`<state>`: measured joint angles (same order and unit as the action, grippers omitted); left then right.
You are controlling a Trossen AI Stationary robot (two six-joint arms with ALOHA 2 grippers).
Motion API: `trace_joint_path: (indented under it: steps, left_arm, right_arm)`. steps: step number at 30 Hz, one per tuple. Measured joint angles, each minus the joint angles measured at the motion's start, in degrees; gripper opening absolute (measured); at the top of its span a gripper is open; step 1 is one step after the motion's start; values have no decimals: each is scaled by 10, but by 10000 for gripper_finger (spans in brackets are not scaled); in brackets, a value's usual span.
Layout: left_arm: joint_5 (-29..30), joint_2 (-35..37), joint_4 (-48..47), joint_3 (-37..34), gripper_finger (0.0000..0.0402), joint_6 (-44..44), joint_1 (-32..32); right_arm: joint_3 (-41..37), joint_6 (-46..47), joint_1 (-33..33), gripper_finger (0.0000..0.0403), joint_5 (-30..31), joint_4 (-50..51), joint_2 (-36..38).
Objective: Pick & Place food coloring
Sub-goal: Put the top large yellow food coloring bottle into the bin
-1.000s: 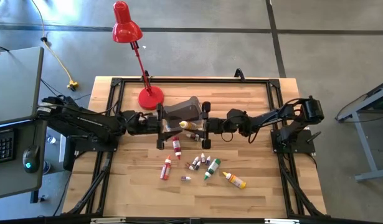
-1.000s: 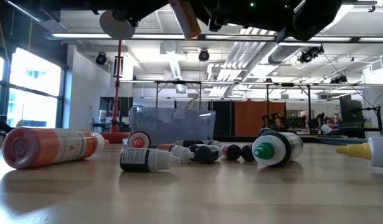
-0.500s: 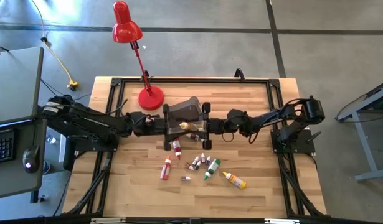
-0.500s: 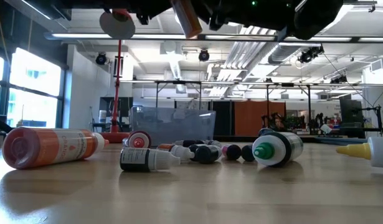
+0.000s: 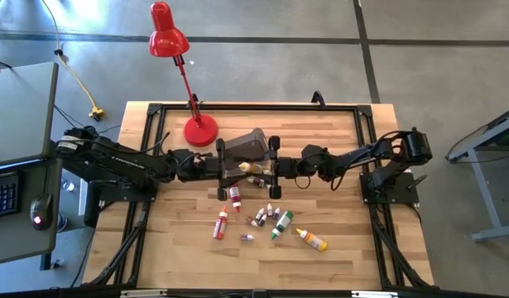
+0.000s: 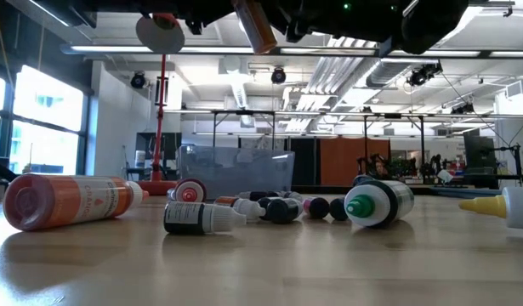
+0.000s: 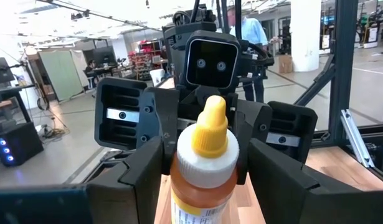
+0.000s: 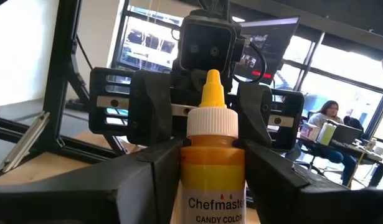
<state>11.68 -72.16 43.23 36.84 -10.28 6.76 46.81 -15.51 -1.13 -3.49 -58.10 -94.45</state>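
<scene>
Fingers (image 8: 147, 174) of the right gripper (image 5: 273, 166) press against both sides of a yellow food-coloring bottle (image 8: 212, 155), holding it above the table's (image 5: 345, 257) middle, just in front of the grey bin (image 5: 242, 147). Facing it, the left gripper (image 5: 222, 168) has its fingers (image 7: 144, 180) flanking the same bottle, which is roughly upright between the two; whether they actually touch it is hard to judge. Other bottles lie scattered on the wood nearer the front: a red bottle (image 5: 220, 224), a green-capped bottle (image 5: 280, 224), another yellow bottle (image 5: 312, 240) and several tiny dark ones (image 5: 262, 217). At far left stands a red desk lamp (image 5: 184, 74).
</scene>
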Motion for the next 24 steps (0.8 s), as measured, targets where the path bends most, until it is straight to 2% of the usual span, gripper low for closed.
trace_joint_path:
  steps: [7,12,24]
  left_arm:
    - [0,0,-5,-1,195,0,0]
    - [-4,0,-5,-1,194,0,0]
    - [19,-1,-5,-1,199,-16,1]
  right_arm:
    - [0,-2,0,174,8,14,0]
    - [0,-15,-1,157,42,28,1]
    - [0,-17,0,150,35,29,0]
